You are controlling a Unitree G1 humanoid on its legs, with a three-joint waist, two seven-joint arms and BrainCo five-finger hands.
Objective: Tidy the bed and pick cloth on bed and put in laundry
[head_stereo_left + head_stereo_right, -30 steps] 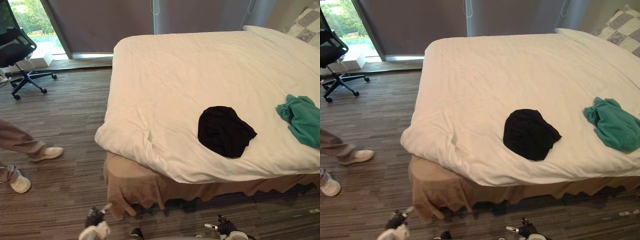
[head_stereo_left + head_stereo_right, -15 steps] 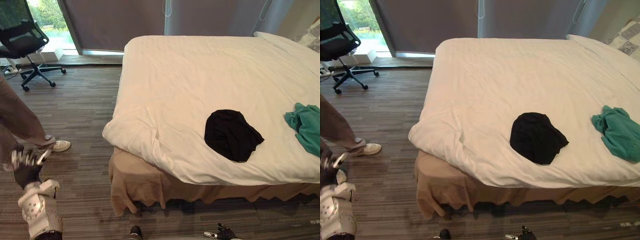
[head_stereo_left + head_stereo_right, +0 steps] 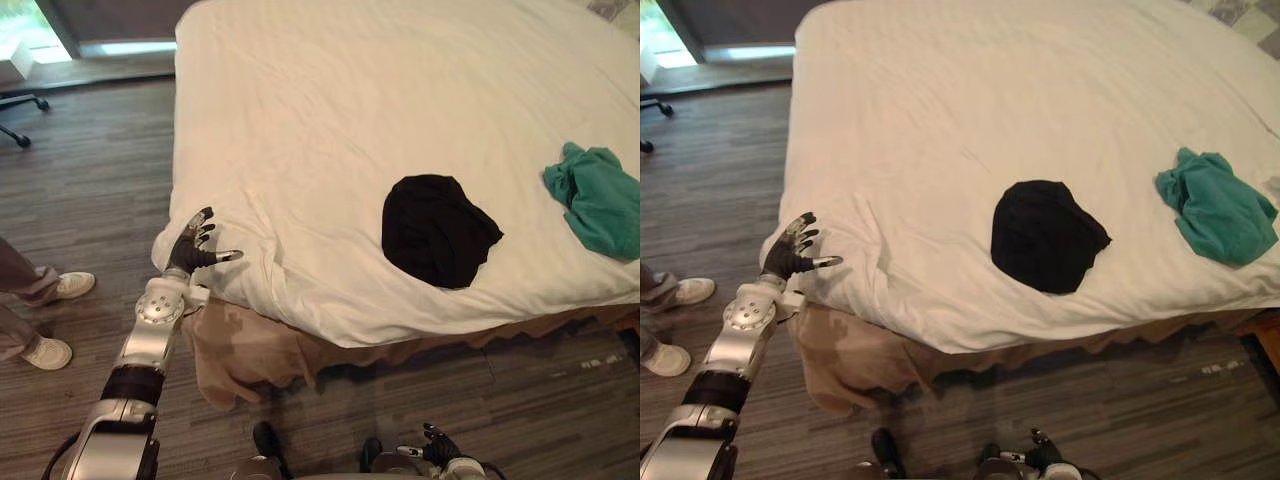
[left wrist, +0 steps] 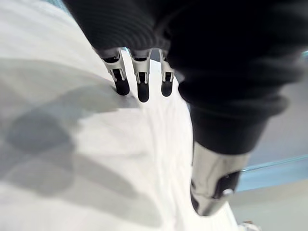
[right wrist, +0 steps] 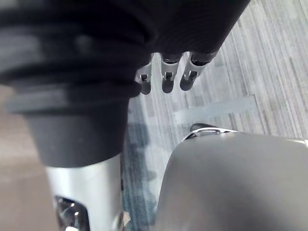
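A black cloth [image 3: 436, 229] lies crumpled on the white duvet [image 3: 380, 100] near the bed's front edge. A teal cloth [image 3: 597, 199] lies bunched further right on the same duvet. My left hand [image 3: 190, 248] is open at the duvet's near left corner, fingers spread against the bulging white cloth; its wrist view has the fingers [image 4: 139, 86] straight just over the white duvet [image 4: 72, 159]. My right hand [image 3: 437, 450] hangs low at the bottom of the view, over the carpet, fingers relaxed and holding nothing.
A tan bed skirt [image 3: 255, 350] hangs below the duvet down to the striped carpet. A person's legs and white shoes [image 3: 45, 320] stand at the far left. An office chair's base [image 3: 15, 105] shows at the upper left.
The camera has tilted down and closer to the bed. My left arm has risen from beside me and reached forward to the duvet's near left corner. The cloths lie as before.
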